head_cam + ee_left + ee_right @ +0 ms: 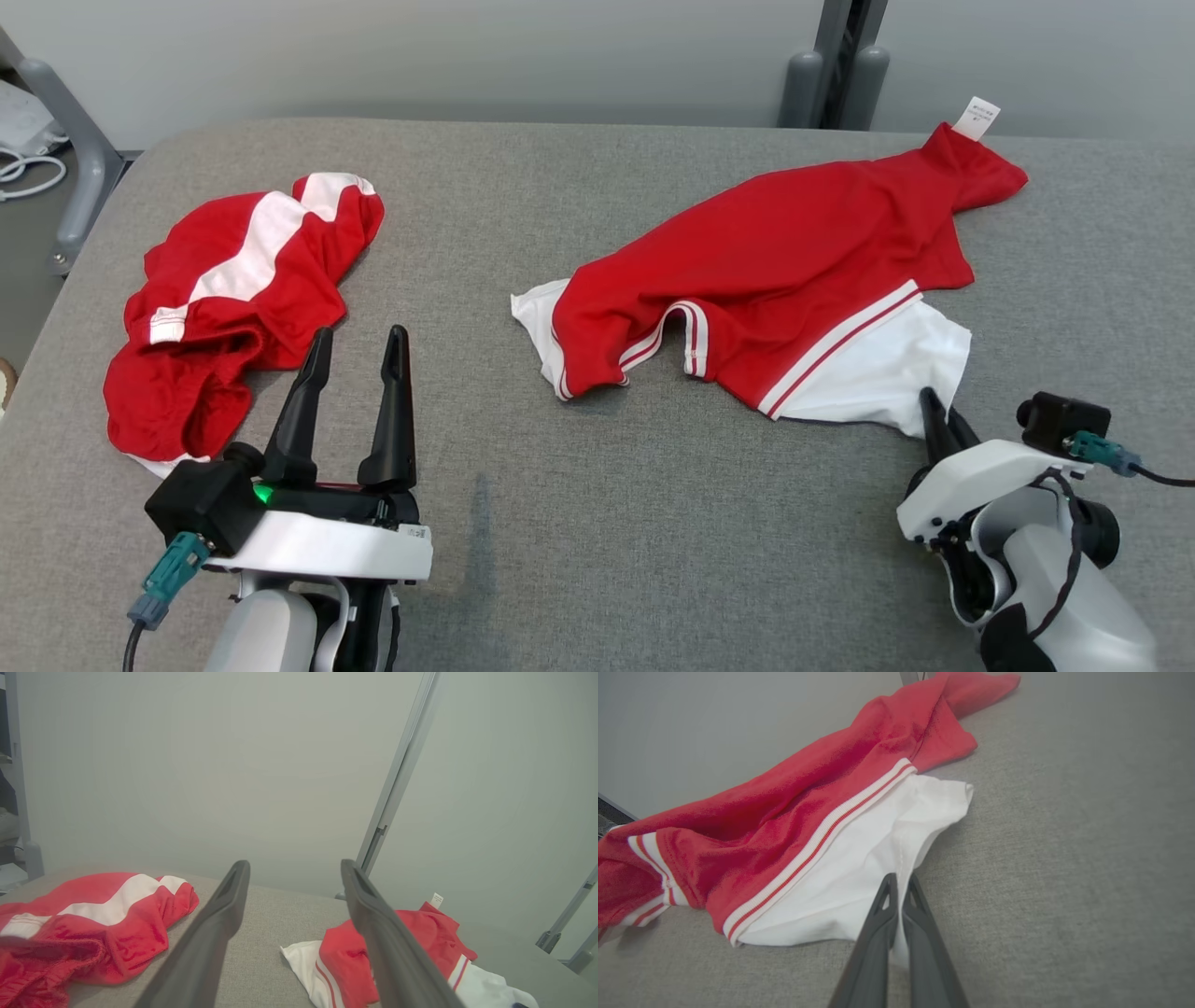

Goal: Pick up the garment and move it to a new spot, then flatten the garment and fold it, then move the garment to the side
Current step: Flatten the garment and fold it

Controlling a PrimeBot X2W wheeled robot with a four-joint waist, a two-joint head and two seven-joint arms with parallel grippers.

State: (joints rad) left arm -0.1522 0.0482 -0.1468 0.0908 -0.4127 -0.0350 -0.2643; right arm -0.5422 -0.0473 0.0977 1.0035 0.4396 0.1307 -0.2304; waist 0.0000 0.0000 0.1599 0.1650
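Bright, even, diffuse light; faint shadows; head view sharp, wrist views softer.

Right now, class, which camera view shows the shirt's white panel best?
The right wrist view: the white panel lies close up, its edge pinched by the right gripper. The head view shows it smaller, partly behind that gripper. The left wrist view catches a corner.

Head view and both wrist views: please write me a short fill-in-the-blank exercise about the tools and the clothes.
1. The right tool is shut on the ___ part of the garment.
2. The left tool is ___ and holds nothing.
3. The other red cloth lies on the table at the robot's ___ side.
Missing words: white; open; left.
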